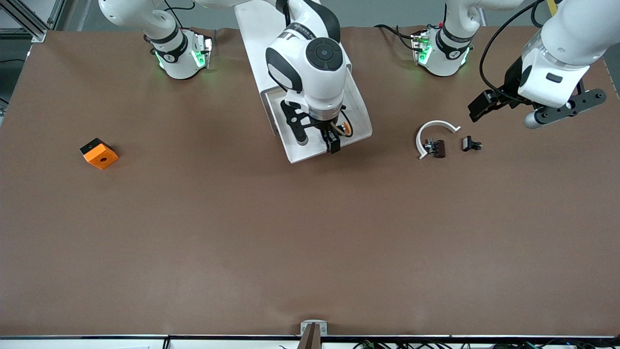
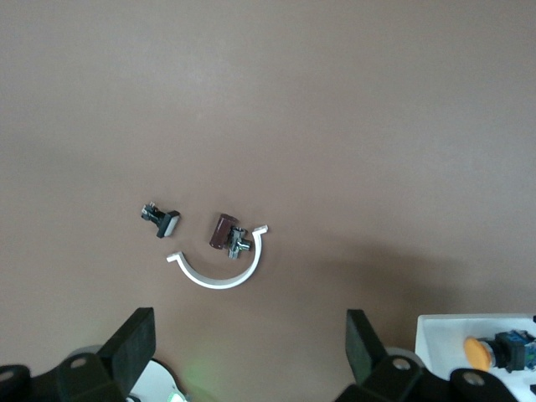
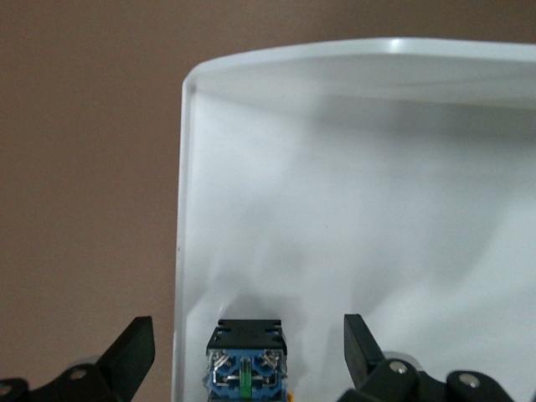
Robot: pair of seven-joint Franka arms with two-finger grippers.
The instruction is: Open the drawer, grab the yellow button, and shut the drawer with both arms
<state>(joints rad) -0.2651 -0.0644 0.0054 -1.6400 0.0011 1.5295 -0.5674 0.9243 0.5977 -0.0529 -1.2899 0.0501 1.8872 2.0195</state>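
The white drawer [image 1: 300, 151] is pulled out of the white cabinet [image 1: 256, 43] toward the front camera. The button [image 1: 344, 129] lies in it, orange cap on a black and blue body. My right gripper [image 1: 332, 141] hangs low over the drawer. In the right wrist view the right gripper [image 3: 244, 339] is open, with the button [image 3: 245, 362] between its fingers and untouched, on the drawer floor beside the wall [image 3: 182, 209]. My left gripper [image 1: 482, 107] is open and empty in the air toward the left arm's end. In the left wrist view the left gripper [image 2: 249, 352] has nothing between its fingers; the drawer corner [image 2: 444, 335] and button [image 2: 494, 352] show there.
A white arc [image 1: 434, 127] and two small black clip pieces [image 1: 438, 148] [image 1: 471, 144] lie on the brown table beside the drawer, under the left gripper's reach. An orange cube with a hole [image 1: 99, 153] sits toward the right arm's end.
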